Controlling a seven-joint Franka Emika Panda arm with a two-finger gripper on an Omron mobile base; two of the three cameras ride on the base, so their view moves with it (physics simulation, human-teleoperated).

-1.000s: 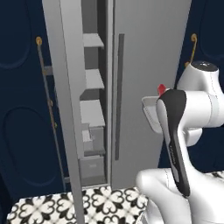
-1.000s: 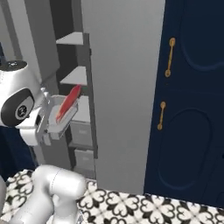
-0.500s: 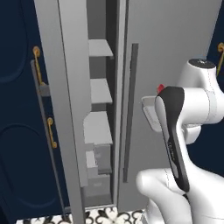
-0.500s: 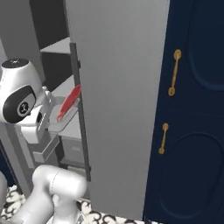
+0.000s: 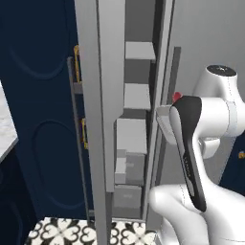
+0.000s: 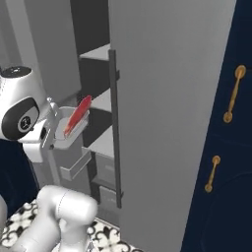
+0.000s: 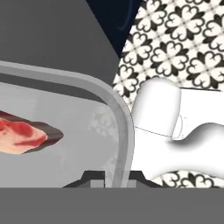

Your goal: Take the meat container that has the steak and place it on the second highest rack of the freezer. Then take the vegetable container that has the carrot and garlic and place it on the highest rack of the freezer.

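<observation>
Lower centre of hand view: the hand pinches the rim of the meat container, finger tips closed either side of the tray wall. The steak lies inside, at left edge of that frame, w/ patterned floor tiles beyond at upper right.

Right base view: same tray sits at centre-left, tilted, red slab sticking up out of it, just in front of the open freezer. Pale shelves show further back in the gap left of the tall door; navy cabinet w/ gold handles at far right.

Left base view: tray edge peeks out centre-right behind the arm, beside the freezer opening.

Vs 0.5 s ago: whole scene has shifted & freezer looks larger in both base views, so camera/base moved closer. Tray looks the same in the grasp.
</observation>
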